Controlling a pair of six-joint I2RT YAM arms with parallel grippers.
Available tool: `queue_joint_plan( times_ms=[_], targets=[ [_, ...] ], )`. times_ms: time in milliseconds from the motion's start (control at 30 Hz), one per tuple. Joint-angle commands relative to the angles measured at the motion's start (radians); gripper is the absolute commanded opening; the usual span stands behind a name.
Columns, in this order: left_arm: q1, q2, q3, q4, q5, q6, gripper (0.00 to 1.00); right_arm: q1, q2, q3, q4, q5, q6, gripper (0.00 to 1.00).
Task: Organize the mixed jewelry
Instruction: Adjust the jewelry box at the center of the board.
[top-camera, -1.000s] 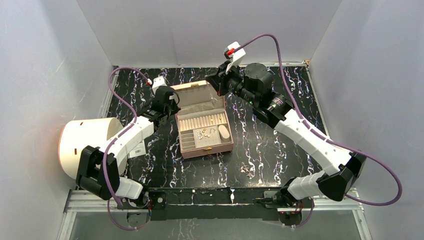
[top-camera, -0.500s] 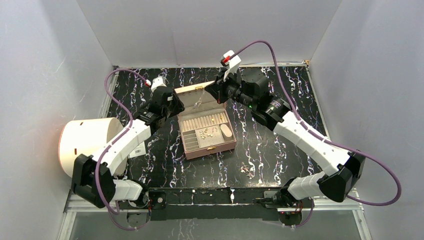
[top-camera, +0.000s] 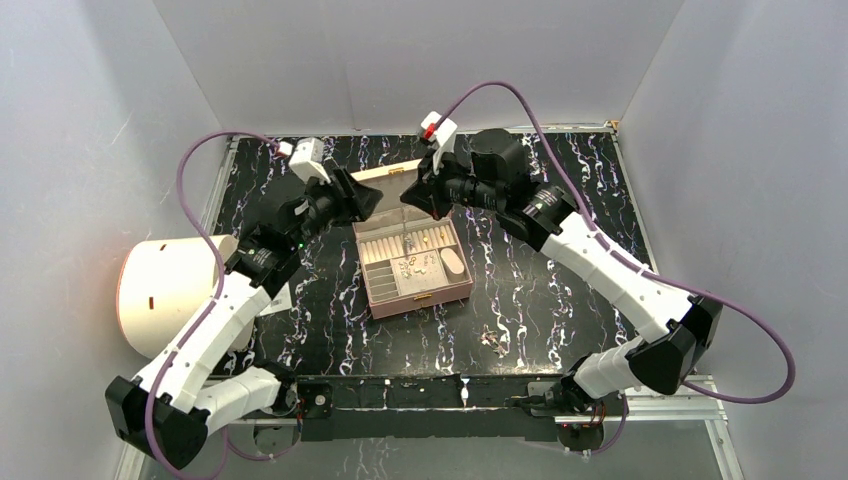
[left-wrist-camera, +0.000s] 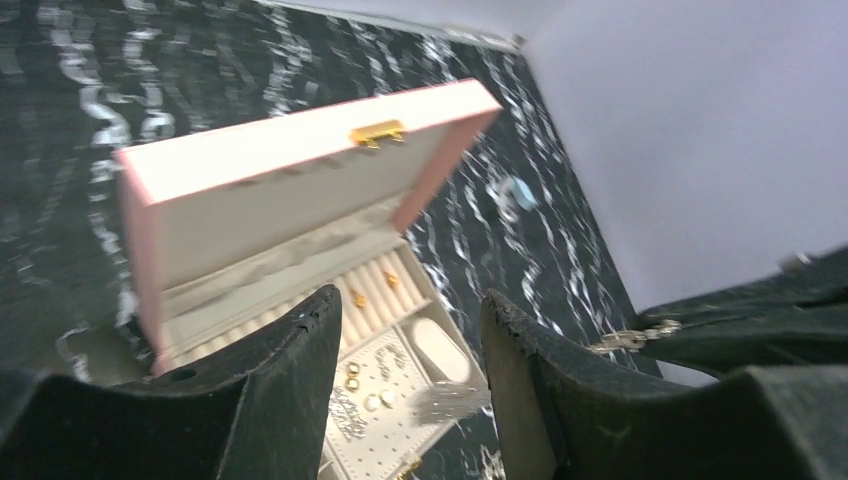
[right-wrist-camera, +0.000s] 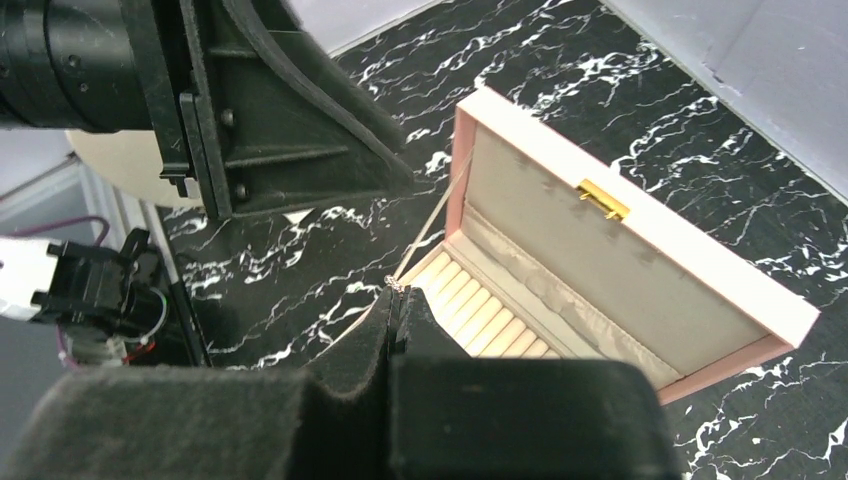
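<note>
A pink box (top-camera: 425, 290) stands open mid-table, lid (left-wrist-camera: 300, 140) raised. Gold rings and silvery pieces of the mixed jewelry (top-camera: 415, 265) lie in its tray. More pieces (top-camera: 492, 340) lie loose on the table near the front, and a pale blue bit (left-wrist-camera: 518, 190) lies beyond the box. My right gripper (right-wrist-camera: 397, 290) is shut on the end of a thin silvery chain (right-wrist-camera: 432, 222), which hangs down over the box. My left gripper (left-wrist-camera: 410, 320) hovers open above the tray with nothing between its fingers. Its black finger (right-wrist-camera: 300, 140) is close beside the hanging chain.
A cream round container (top-camera: 160, 285) lies at the table's left edge beside my left arm. A white paper tag (top-camera: 277, 297) peeks out under that arm. Grey walls close in the table on three sides.
My left gripper has opened, let go of the chain and moved up. My right gripper has moved toward the front over the box lid, still shut on the chain.
</note>
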Motion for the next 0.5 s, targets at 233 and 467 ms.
queue_joint_plan(
  times_ms=[233,467],
  targets=[
    [0.074,0.033,0.028,0.196,0.611,0.051,0.45,-0.001,0.045,0.214,-0.266,-0.182,-0.19,0.0],
    [0.172,0.065,0.023,0.354,0.822,-0.092,0.42,-0.001,0.081,0.282,-0.362,-0.203,-0.219,0.0]
  ],
)
